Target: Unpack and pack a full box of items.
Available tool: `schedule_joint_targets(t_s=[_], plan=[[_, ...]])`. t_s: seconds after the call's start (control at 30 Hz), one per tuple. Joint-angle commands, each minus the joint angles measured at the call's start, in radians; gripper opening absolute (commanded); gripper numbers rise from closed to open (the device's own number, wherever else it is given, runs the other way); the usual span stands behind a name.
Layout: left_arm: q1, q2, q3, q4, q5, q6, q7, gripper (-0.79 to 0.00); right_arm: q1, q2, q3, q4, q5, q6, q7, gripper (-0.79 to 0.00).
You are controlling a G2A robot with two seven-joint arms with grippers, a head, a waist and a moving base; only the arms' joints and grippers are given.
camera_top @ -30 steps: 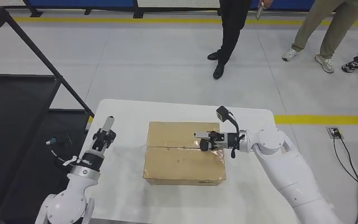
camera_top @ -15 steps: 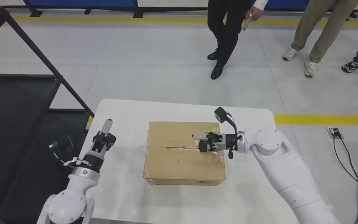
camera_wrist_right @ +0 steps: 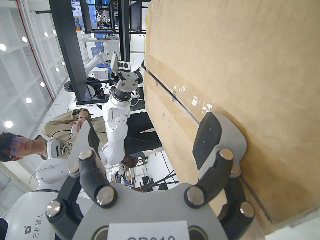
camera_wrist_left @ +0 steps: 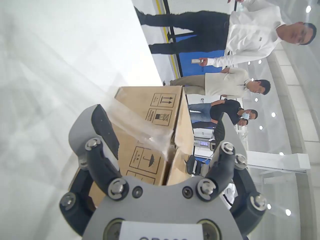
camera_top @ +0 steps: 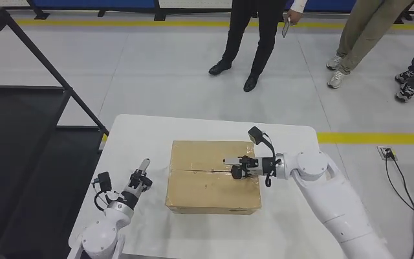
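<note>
Right gripper (camera_wrist_right: pixel 148 126) spread wide over the box (camera_wrist_right: pixel 225 51) seam (camera_wrist_right: pixel 172 93); left gripper (camera_wrist_left: pixel 160 113) spread too, its left wrist view catches loose tape (camera_wrist_left: pixel 140 123).

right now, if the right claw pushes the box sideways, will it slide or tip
Probably slides: the box sits wide and low on the smooth table. Likely stiff, with its top shut. Weight cannot be told.

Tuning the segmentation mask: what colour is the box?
The box is plain brown cardboard, clearest in the top view.
</note>
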Motion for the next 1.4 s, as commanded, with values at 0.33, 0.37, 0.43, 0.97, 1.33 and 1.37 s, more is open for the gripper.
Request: schedule_joint_targets(t_s=[0.33,0.37,0.43,0.97,1.33,1.37], plan=[[-0.034,-0.009,0.024,0.109,-0.069,-0.034,-0.032,0.000,-0.019,0.012,0.016,-0.040,-0.012,0.014,0.003,0.000],[-0.039,-0.010,0.030,0.120,-0.066,-0.033,-0.034,0.000,-0.020,0.013,0.019,-0.042,-0.013,0.016,0.003,0.000],[-0.056,-0.012,0.040,0.145,-0.068,-0.025,-0.031,0.000,-0.023,0.015,0.022,-0.049,-0.015,0.017,0.006,0.000],[-0.243,-0.054,0.088,0.397,-0.306,-0.100,0.041,0.000,-0.030,0.023,0.017,-0.088,-0.028,0.031,0.007,0.000],[-0.210,-0.066,0.060,0.318,-0.291,-0.259,0.218,0.000,-0.011,0.020,0.000,-0.070,-0.024,0.033,0.006,0.000],[-0.202,-0.066,0.055,0.303,-0.285,-0.265,0.225,0.000,-0.010,0.020,-0.001,-0.068,-0.021,0.032,0.004,0.000]])
